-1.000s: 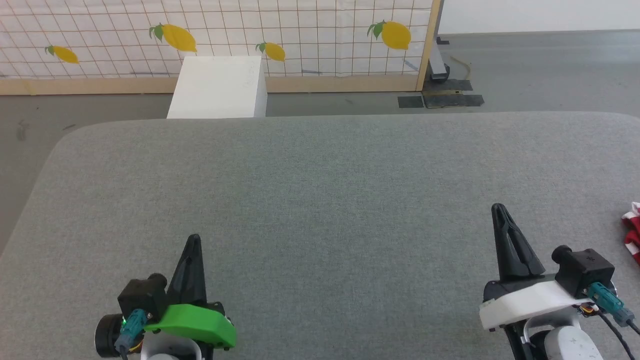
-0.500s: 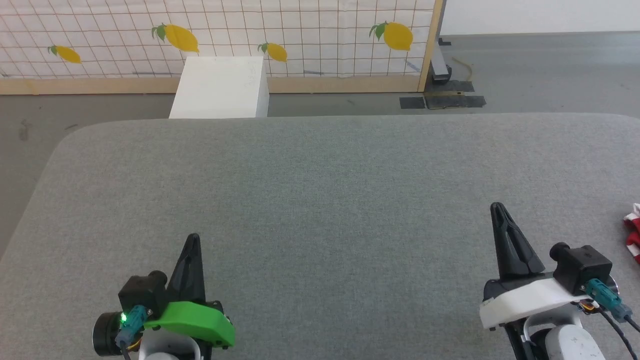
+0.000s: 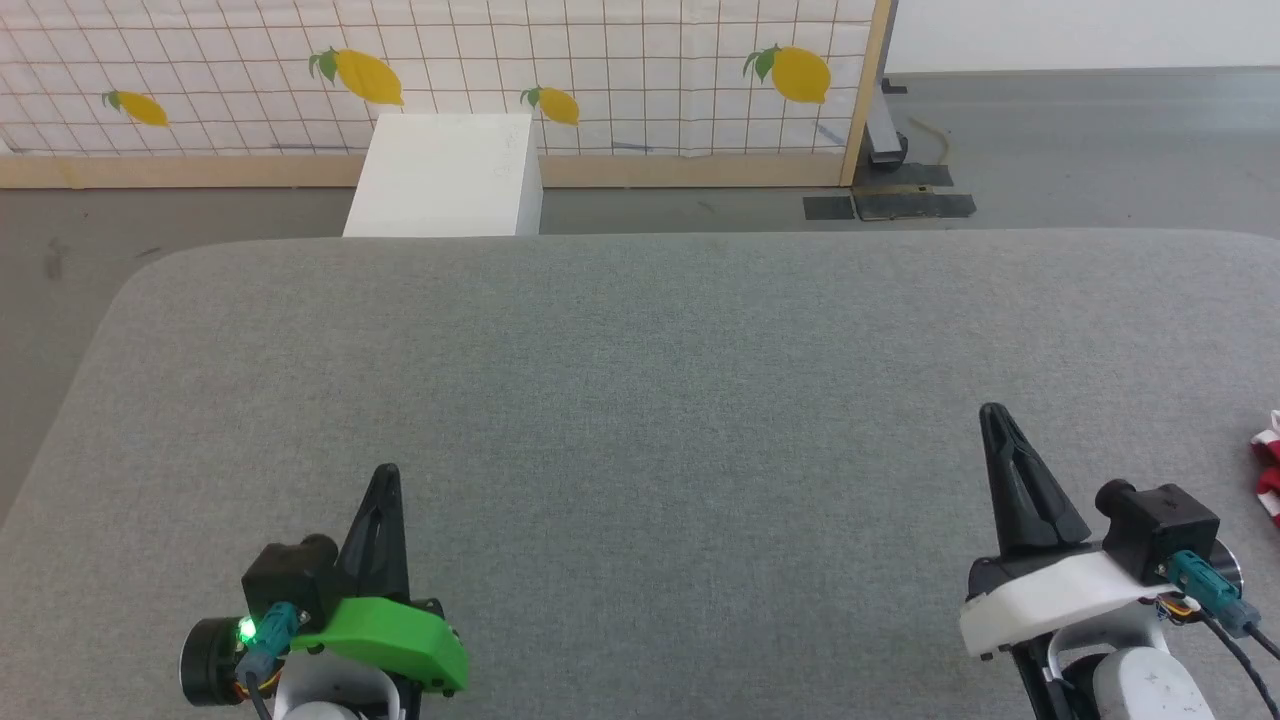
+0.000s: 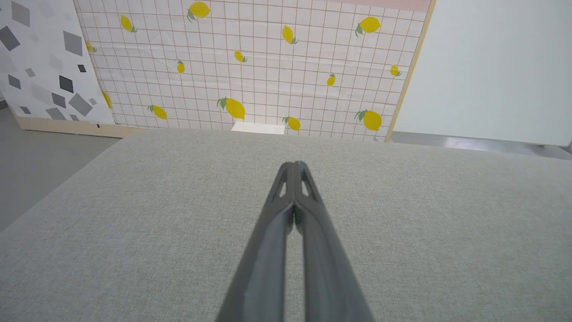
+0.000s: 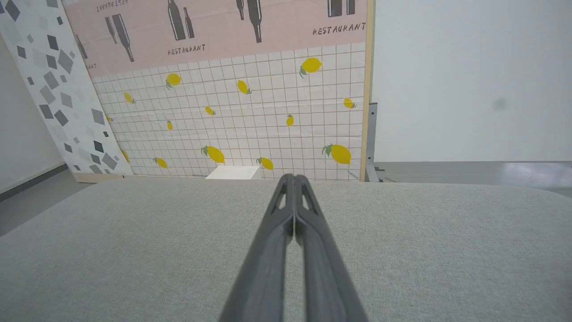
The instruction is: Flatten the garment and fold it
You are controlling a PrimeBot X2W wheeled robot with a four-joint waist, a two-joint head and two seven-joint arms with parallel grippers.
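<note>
Grey fabric tabletop (image 3: 640,380), wide, far corners rounded. Beyond its far edge, lemon-print grid panel (image 3: 600,60) upright on the floor; white box (image 3: 445,175) just behind that same edge. Over the tabletop's near left, left gripper (image 3: 386,472), fingers pressed together, clasping nothing. Over its near right, right gripper (image 3: 990,412), likewise pinched closed and empty. Farther out on the tabletop's right side, garment (image 3: 1268,472): a crumpled red-and-white scrap, cut off by the frame. Long axis and heading impossible to tell.
</note>
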